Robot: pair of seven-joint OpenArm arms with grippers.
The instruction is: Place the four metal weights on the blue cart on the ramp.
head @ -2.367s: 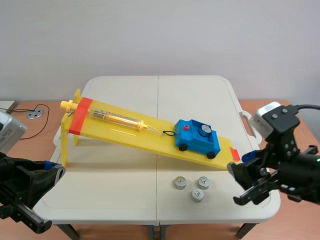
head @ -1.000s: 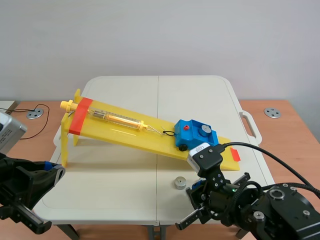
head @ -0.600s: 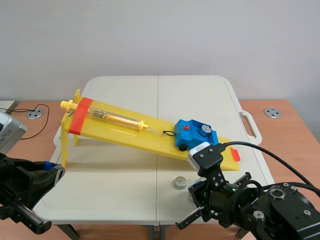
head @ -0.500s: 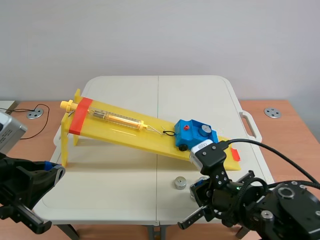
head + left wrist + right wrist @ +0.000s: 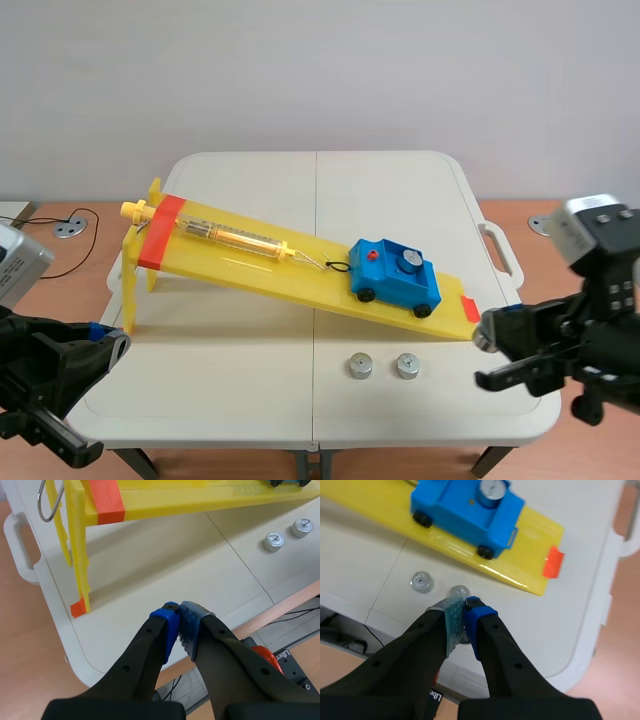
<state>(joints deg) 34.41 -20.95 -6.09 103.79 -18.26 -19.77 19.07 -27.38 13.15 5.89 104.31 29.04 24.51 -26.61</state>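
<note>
I am lifting my right hand (image 5: 464,610), pinching one metal weight (image 5: 482,341), to the blue cart's (image 5: 395,277) four o'clock, leaving two weights (image 5: 360,366) on the counter (image 5: 240,390) to load.

Blue cart (image 5: 465,505), black wheels, low on yellow ramp (image 5: 530,575) ahead of right gripper (image 5: 462,611), one metal weight (image 5: 492,489) on top, two weights (image 5: 421,581) flat just ahead of gripper, fourth weight (image 5: 483,337) pinched in it.

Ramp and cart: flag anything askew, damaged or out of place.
Nothing stands out. The blue cart sits squarely on the yellow ramp with one weight on top; two weights stand upright on the table.
</note>
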